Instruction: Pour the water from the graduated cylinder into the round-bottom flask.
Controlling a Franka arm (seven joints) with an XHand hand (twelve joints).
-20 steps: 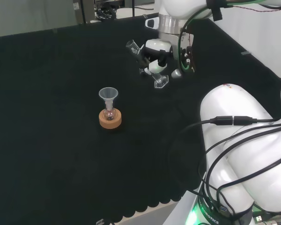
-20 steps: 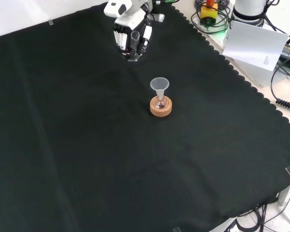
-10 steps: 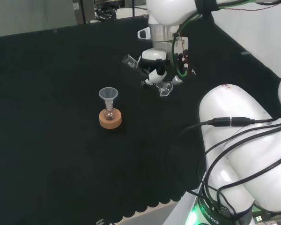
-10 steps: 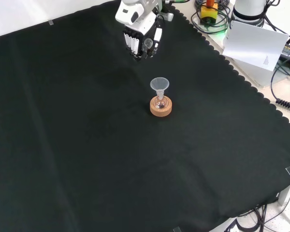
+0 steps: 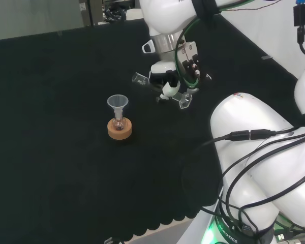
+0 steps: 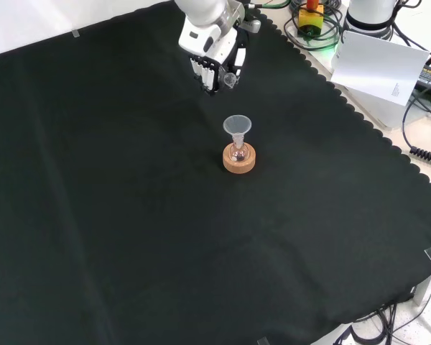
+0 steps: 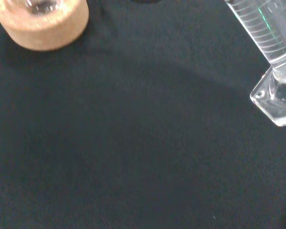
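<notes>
A small round-bottom flask (image 5: 119, 122) (image 6: 237, 153) sits in a cork ring stand (image 5: 119, 130) (image 6: 239, 161) (image 7: 40, 25), with a clear funnel (image 5: 117, 103) (image 6: 237, 126) in its neck. The hand (image 5: 166, 81) (image 6: 214, 61) is shut on the clear graduated cylinder (image 5: 142, 80) (image 6: 230, 79) (image 7: 269, 36) and holds it off the cloth, tilted far over. In the head view the cylinder's mouth points left toward the funnel, and its hexagonal foot (image 5: 185, 100) (image 7: 276, 100) sticks out to the right. The cylinder's mouth stays apart from the funnel.
Black cloth (image 6: 129, 215) covers the bench. The arm's white links (image 5: 259, 168) stand at the head view's right. A white sheet (image 6: 377, 68) and cables (image 6: 424, 122) lie beyond the cloth's scalloped edge in the front view.
The hand has carried the cylinder closer to the funnel, downward in the head view and lower in the front view, tipping it further toward level.
</notes>
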